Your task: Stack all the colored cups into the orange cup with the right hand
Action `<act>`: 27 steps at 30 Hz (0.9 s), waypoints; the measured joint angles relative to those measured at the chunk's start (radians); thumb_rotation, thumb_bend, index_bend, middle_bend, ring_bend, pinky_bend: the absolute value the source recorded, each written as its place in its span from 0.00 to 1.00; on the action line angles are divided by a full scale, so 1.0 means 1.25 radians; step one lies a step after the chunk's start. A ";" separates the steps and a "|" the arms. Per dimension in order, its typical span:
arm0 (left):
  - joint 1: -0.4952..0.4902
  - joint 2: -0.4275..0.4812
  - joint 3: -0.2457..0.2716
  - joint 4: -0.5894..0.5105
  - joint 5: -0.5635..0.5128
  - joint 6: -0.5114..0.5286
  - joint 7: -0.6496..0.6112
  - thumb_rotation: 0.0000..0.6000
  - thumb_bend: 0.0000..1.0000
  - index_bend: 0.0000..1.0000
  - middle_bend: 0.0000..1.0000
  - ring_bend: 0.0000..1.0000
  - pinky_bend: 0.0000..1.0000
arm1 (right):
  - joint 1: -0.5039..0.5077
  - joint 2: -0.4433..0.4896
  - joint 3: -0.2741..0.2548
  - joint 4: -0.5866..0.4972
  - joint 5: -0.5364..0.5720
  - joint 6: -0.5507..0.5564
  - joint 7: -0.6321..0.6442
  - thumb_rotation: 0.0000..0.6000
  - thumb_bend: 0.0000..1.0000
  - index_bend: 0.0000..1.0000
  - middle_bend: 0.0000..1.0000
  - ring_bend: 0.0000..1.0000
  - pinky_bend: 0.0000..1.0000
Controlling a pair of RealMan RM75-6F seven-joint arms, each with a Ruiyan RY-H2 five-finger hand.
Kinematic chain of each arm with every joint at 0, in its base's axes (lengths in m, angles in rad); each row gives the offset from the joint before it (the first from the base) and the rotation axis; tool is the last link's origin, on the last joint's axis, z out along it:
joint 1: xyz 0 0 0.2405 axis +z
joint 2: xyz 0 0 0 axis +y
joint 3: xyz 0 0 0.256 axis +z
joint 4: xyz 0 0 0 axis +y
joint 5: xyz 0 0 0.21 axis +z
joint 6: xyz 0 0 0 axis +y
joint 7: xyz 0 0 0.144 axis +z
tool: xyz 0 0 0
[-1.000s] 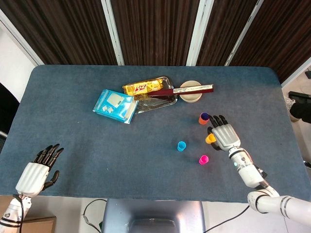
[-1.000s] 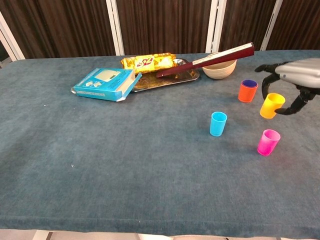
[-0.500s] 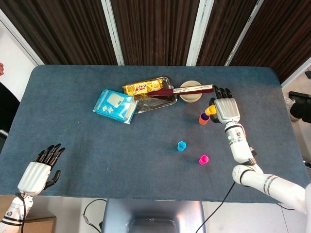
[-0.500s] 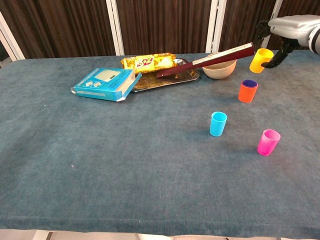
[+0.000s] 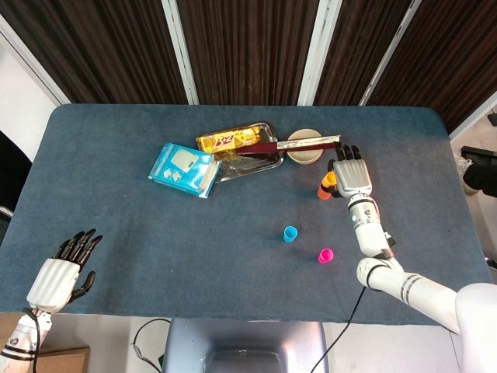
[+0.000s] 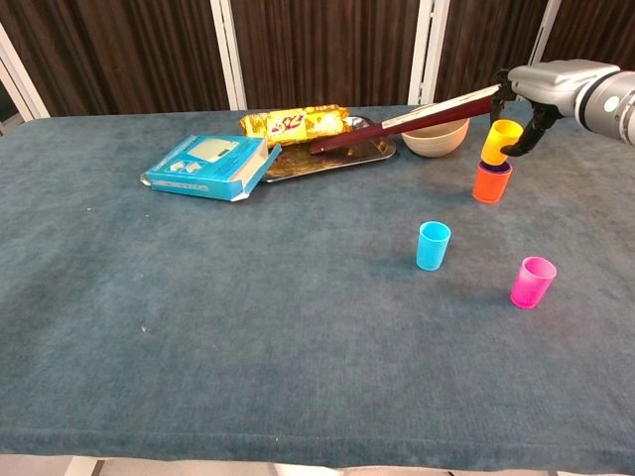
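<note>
My right hand (image 6: 541, 87) (image 5: 351, 176) holds a yellow cup (image 6: 501, 142) (image 5: 329, 180) just above the orange cup (image 6: 490, 183) (image 5: 324, 192), which has a dark purple cup nested inside. The yellow cup's base sits at the orange cup's mouth. A blue cup (image 6: 433, 245) (image 5: 290, 234) stands upright on the table in front of them, and a pink cup (image 6: 532, 282) (image 5: 325, 256) stands to its right, nearer the front. My left hand (image 5: 60, 274) rests open at the table's front left corner, far from the cups.
Behind the cups stands a beige bowl (image 6: 435, 140) with a dark red stick (image 6: 412, 119) lying across it. A metal tray (image 6: 332, 153) carries a yellow snack packet (image 6: 293, 124). A light blue box (image 6: 209, 167) lies left of the tray.
My right hand lifted the yellow cup from beside the pink cup, swung it back past the orange cup, then brought it down onto the orange cup's mouth. The left hand stayed put.
</note>
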 measured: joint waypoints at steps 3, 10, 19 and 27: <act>0.000 0.000 0.001 -0.001 0.003 0.003 0.001 1.00 0.48 0.00 0.01 0.04 0.17 | -0.003 0.002 -0.005 -0.004 -0.004 0.001 0.002 1.00 0.43 0.58 0.03 0.00 0.00; 0.001 0.001 0.002 -0.001 0.004 0.006 -0.001 1.00 0.48 0.00 0.01 0.04 0.17 | -0.007 0.003 -0.016 -0.010 0.000 -0.002 -0.003 1.00 0.43 0.40 0.03 0.00 0.00; 0.003 0.003 0.002 -0.002 0.007 0.010 -0.005 1.00 0.48 0.00 0.01 0.04 0.17 | -0.017 0.028 -0.020 -0.058 -0.011 0.001 0.010 1.00 0.43 0.08 0.00 0.00 0.00; -0.001 -0.001 0.004 -0.003 0.008 0.002 0.001 1.00 0.48 0.00 0.01 0.04 0.17 | -0.072 0.109 -0.062 -0.291 -0.172 0.045 0.087 1.00 0.43 0.15 0.00 0.00 0.00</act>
